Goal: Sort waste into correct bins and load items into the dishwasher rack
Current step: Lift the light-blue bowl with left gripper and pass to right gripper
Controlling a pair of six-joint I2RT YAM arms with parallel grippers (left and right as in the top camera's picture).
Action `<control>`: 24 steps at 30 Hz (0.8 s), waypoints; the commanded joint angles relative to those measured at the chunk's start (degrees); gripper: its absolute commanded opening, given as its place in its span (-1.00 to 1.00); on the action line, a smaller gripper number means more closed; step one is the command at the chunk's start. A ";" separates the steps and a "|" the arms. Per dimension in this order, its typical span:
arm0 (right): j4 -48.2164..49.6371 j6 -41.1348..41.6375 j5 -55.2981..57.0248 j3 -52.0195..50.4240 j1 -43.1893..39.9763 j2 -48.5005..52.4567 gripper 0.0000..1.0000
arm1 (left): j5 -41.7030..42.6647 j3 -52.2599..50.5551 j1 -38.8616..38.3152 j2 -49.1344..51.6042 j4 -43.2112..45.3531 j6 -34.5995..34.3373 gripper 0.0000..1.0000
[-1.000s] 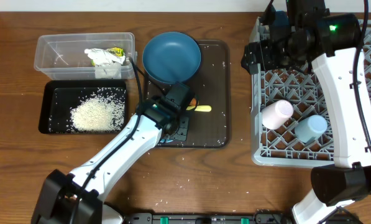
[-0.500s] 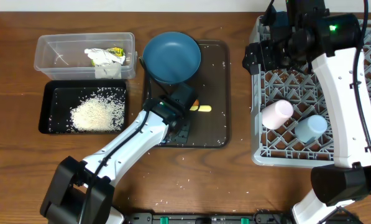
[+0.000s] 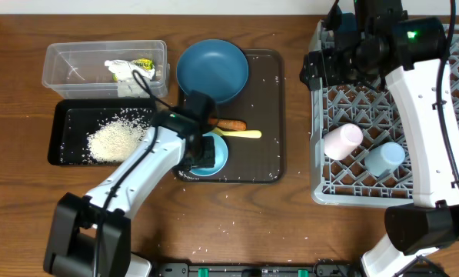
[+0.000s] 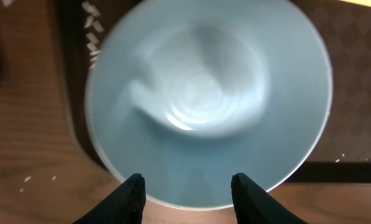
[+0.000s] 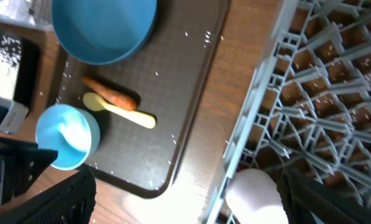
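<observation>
My left gripper (image 4: 191, 190) is open just above the near rim of the white-and-light-blue bowl (image 4: 204, 99), which fills the left wrist view. In the overhead view the bowl (image 3: 217, 154) sits at the front of the brown tray (image 3: 264, 92), with the left gripper (image 3: 201, 152) over it. The orange carrot stick (image 3: 231, 124) and pale yellow spoon (image 3: 248, 134) lie behind the bowl. The dark blue plate (image 3: 212, 71) is at the tray's back. My right gripper (image 3: 321, 69) is open and empty over the left edge of the grey rack (image 3: 414, 115).
The clear tub (image 3: 75, 65) holds crumpled paper (image 3: 129, 71). The black tray (image 3: 71, 123) holds rice (image 3: 120, 137). A pink cup (image 3: 343, 141) and light blue cup (image 3: 385, 158) lie in the rack. Loose grains dot the table.
My left arm has swung left and back, uncovering the carrot stick, more of the spoon and the bowl. The right arm has not moved.
</observation>
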 commanded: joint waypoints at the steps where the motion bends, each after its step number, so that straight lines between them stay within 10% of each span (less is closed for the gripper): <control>1: 1.53 1.22 -2.84 -3.23 1.29 -0.33 0.82 | 1.62 1.31 1.40 -2.86 -1.33 -0.83 -0.05; 24: 17.27 10.86 -6.67 -24.17 15.54 -0.33 0.59 | -1.68 3.19 4.52 -8.28 -4.85 -4.13 -0.06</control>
